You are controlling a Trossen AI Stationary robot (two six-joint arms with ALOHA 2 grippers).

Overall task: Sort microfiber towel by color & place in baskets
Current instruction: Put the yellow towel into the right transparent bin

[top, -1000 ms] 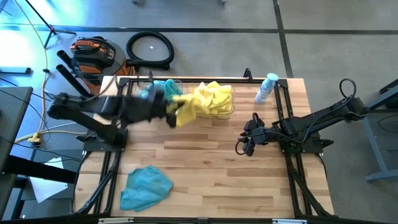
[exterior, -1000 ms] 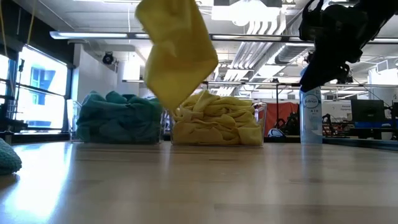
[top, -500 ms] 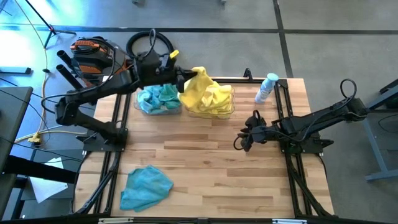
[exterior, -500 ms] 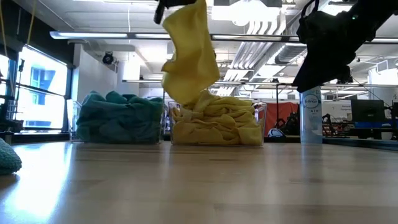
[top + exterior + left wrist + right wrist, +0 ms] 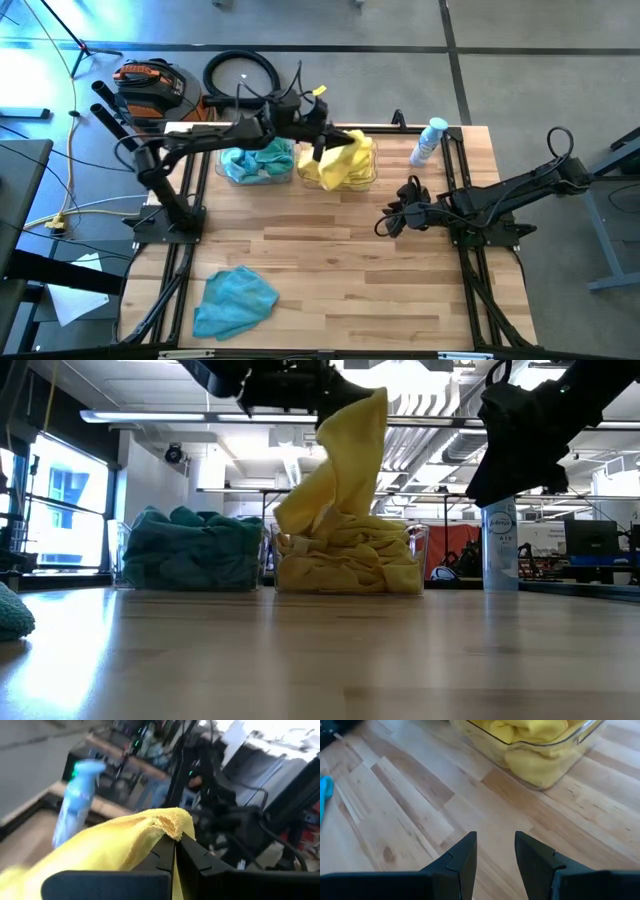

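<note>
The left gripper point(image 5: 322, 143) was seen clamped shut on a corner of a yellow towel point(image 5: 345, 160), held above the basket of yellow towels point(image 5: 368, 178), which serves here as the landmark. In the left wrist view the two dark fingers point(image 5: 167, 855) were pressed together with the yellow cloth point(image 5: 125, 845) pinched between them. In the low view the held towel point(image 5: 345, 470) was draped downward from the gripper, its lower end reaching the yellow pile in that basket point(image 5: 415, 560). The right gripper point(image 5: 392, 222) was held over the bare table point(image 5: 350, 270), near the basket and on the side away from the second basket; its fingers point(image 5: 465, 855) were parted by a moderate gap, and nothing was gripped between them. The second basket point(image 5: 222, 170), filled with teal towels point(image 5: 258, 158), stood just beside the yellow basket. A loose teal towel point(image 5: 235, 300) lay on the table well apart from the yellow basket, toward the near edge on the left arm's side. A spray bottle point(image 5: 428, 140) stood near the yellow basket, on the side away from the teal one. The pinch itself was revealed only by the left wrist view, while the high view alone showed the loose towel whole; in the low view only its edge point(image 5: 12, 615) was caught. The clear wall of the yellow basket point(image 5: 560, 765) was shown closely in the right wrist view.
</note>
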